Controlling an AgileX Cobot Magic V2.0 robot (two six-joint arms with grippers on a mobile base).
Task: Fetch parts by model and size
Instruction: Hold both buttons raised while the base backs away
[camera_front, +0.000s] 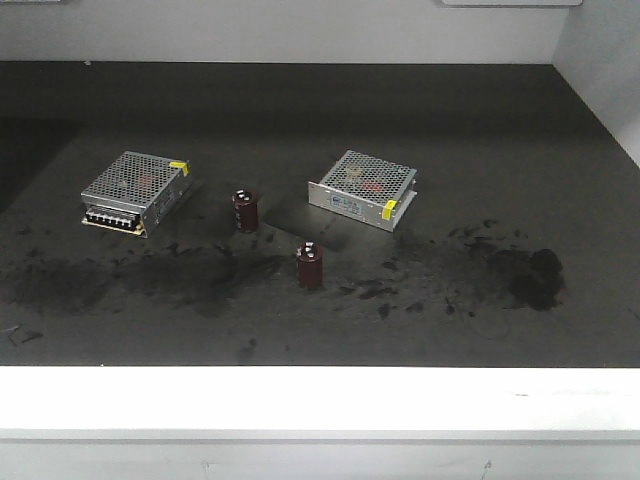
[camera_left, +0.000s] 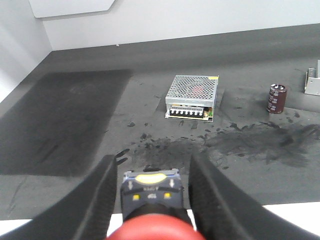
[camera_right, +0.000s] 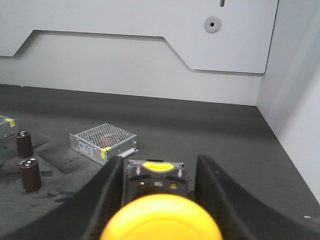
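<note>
Left gripper (camera_left: 155, 170) is clamped on the red-capped switch (camera_left: 152, 205). Its two black fingers (camera_left: 97, 200) press on the sides of the body, under the cap, and the round red cap faces the wrist camera. The dark base with its yellow label and small terminals points away, toward the table (camera_front: 500, 120). The switch hangs above the near edge of the table and touches nothing else.

On the table, from left to right, lie the left metal box (camera_front: 135, 190), two dark red capacitors (camera_front: 246, 210) that stand upright between the boxes, and the right metal box (camera_front: 365, 187). The front view shows no switch and no gripper.

Right gripper (camera_right: 160, 162) grasps the yellow-capped switch (camera_right: 159, 210) in the same way: fingers (camera_right: 215, 195) on both sides of the body and the cap toward the camera, near the right wall.

I judge both switches to be light, stiff plastic parts. The domed cap looks smooth and probably slippery, and it likely moves inward when pressed, so it is a poor place to grip. The flat sides of the body under the cap are better, and that is where the fingers sit now. The terminals on the base may bend or catch, so it is better to set the part down gently.
</note>
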